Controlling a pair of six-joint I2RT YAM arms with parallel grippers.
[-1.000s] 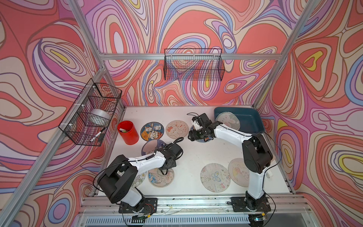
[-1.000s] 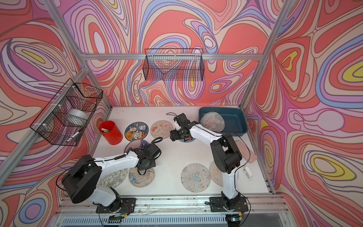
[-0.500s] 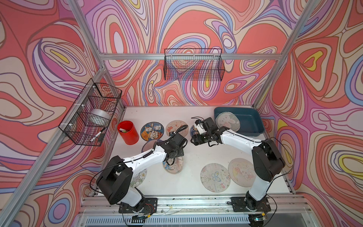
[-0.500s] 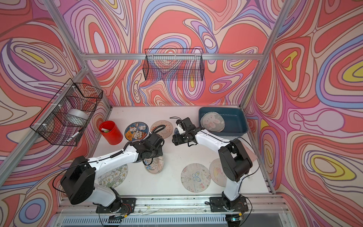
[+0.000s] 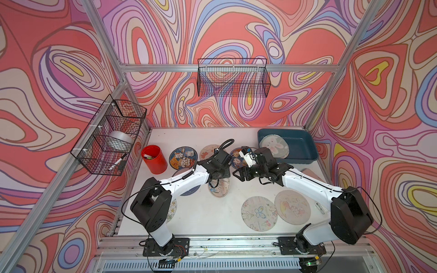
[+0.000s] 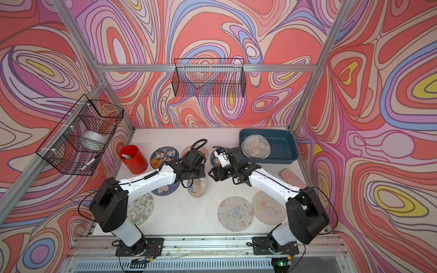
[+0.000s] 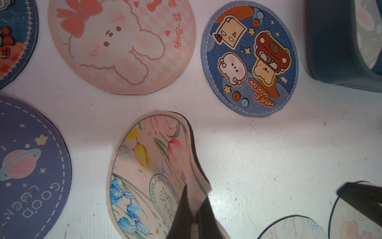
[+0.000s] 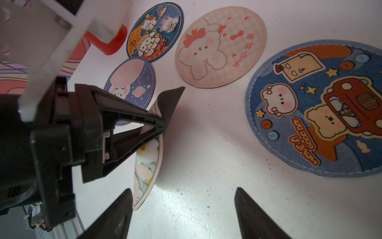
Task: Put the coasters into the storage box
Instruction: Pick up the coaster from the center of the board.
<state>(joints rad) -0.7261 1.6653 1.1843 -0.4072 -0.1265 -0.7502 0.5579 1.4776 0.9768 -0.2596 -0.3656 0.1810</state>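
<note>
Nearest my bases, the butterfly coaster (image 5: 259,214) lies flat on the white table (image 5: 201,219). Further in, my left claw (image 7: 195,209) is closed tight on the rim of the tulip-and-iris coaster (image 7: 148,165), which hangs edge-down from that pinch. I cannot tell whether its low edge touches the table. It buckles into a wave with its dark backing showing, so I judge these mats light, thin and floppy. They have no stiffness to lean on, but nothing fragile either. Lying flat they offer only a rim to pinch, and a deeper bite should curl them less. My right claw (image 8: 183,189) stands wide open and empty, just beside the hanging mat and facing my left. Beyond lie the blue car-and-bear coaster (image 7: 250,60) and the pink poodle coaster (image 7: 122,43), both flat. Farthest, in the back right corner, the teal storage box (image 5: 305,141) holds one rabbit coaster (image 5: 274,147) at its left end.
</note>
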